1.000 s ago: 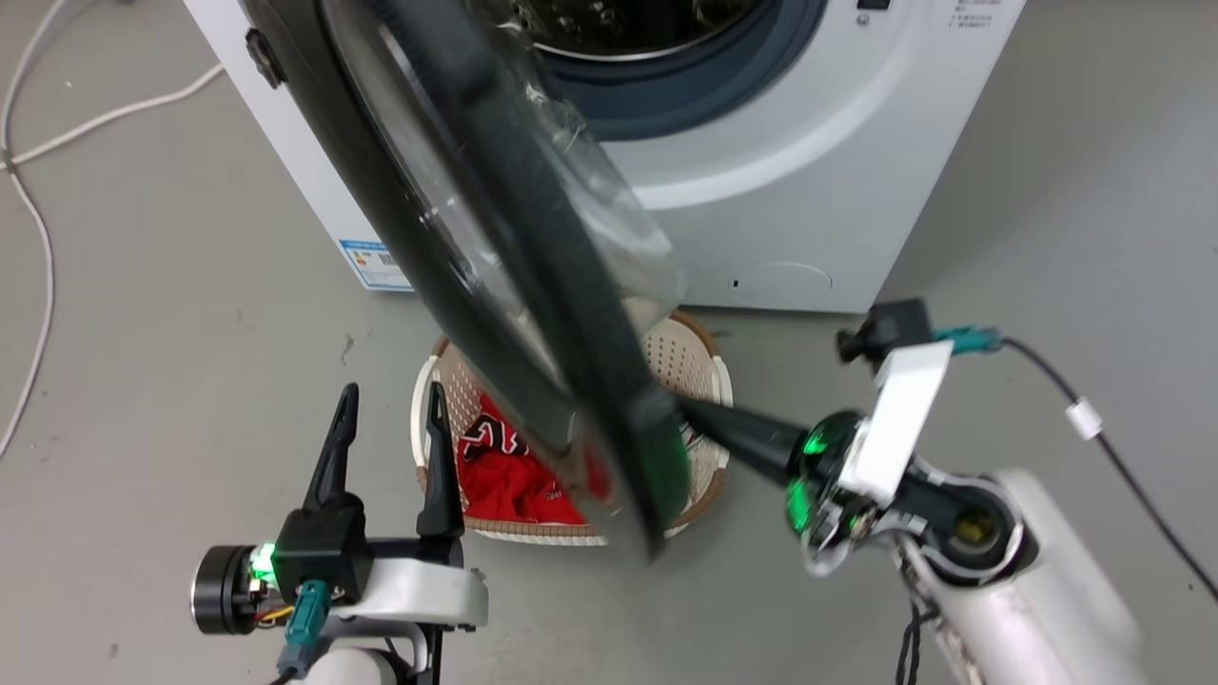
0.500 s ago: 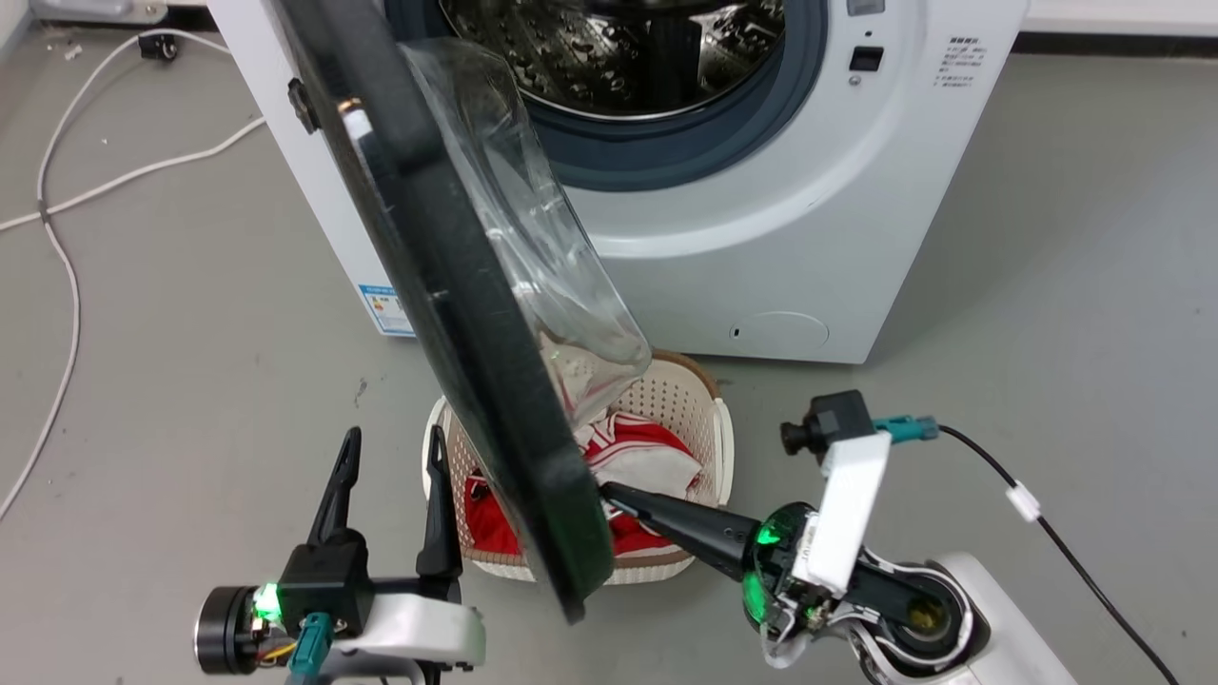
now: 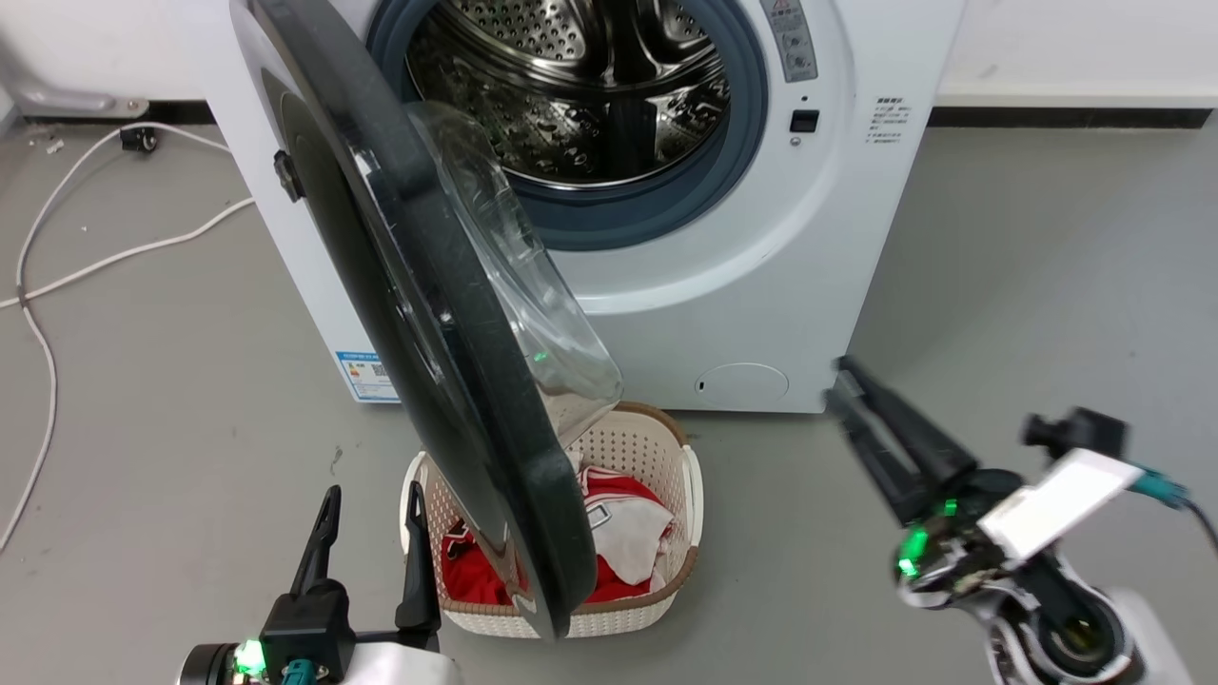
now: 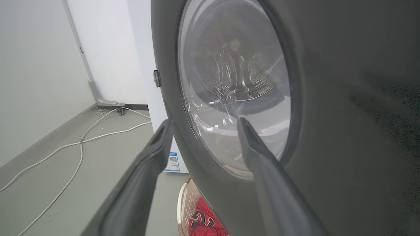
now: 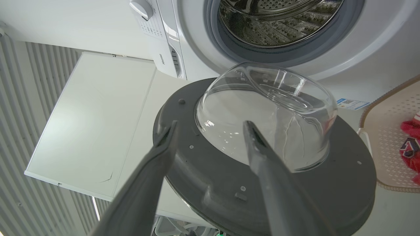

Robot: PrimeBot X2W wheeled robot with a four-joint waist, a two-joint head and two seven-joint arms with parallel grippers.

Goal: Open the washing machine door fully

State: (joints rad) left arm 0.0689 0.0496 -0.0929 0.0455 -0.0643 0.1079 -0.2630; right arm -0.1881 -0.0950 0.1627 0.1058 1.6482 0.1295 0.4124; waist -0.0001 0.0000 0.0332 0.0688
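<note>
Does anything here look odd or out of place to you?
Nothing looks broken or spilled. The laundry basket sits on the floor right below the partly open washing machine door, whose lower edge hangs over it. A white cable trails loose across the floor at left.

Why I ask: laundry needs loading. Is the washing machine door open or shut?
Open, roughly halfway. The washing machine door stands swung out, edge-on above the laundry basket, leaving the steel drum exposed.
</note>
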